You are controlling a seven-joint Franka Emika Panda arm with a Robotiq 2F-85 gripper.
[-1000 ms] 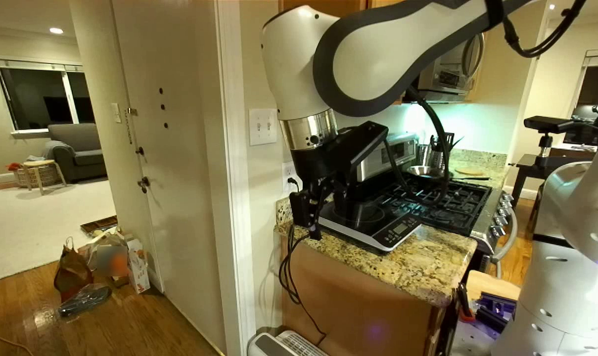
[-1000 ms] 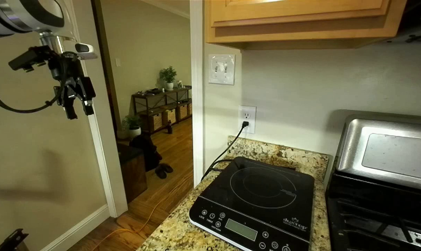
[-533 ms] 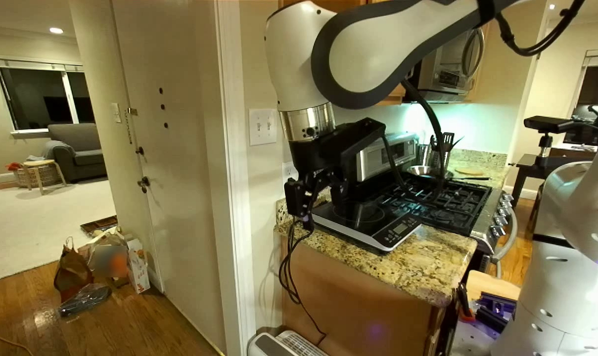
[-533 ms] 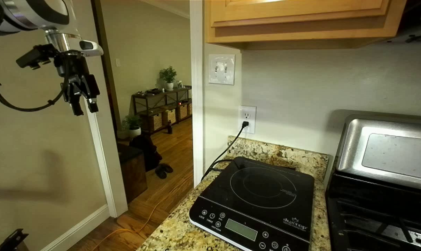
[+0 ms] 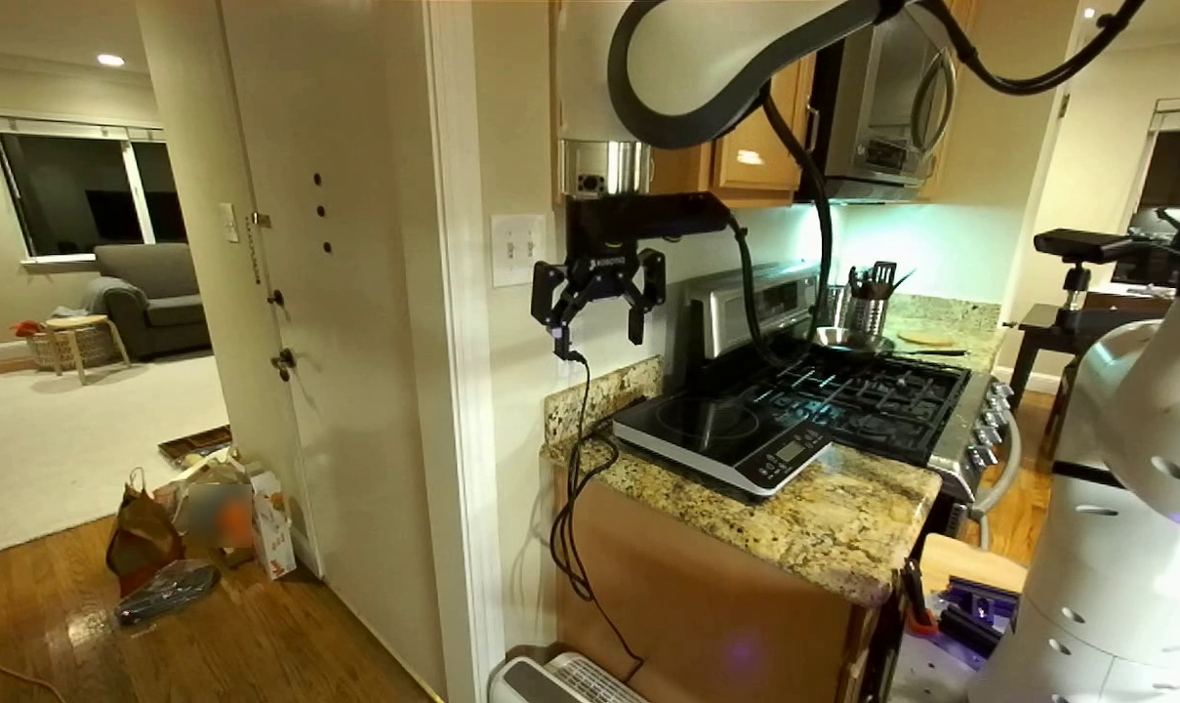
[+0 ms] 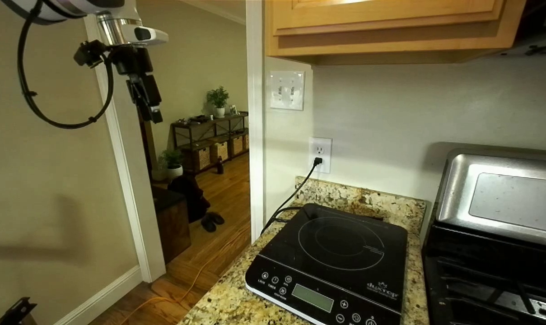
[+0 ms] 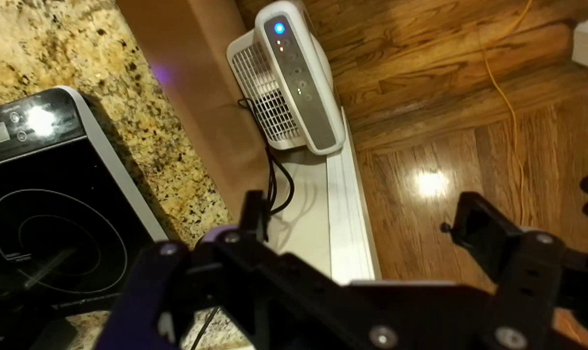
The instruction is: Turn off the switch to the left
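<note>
Two small levers (image 6: 280,90) sit side by side on the white switch plate (image 6: 287,100), on the wall (image 6: 390,104), higher than the outlet (image 6: 325,155). The end effector (image 5: 599,339) has its fingers (image 5: 636,326) spread apart and pointing down, not touching this plate. I judge that pushing with fingers so wide could flip the wrong lever, or both; reaching too low may catch the plugged cord (image 6: 302,183).
</note>
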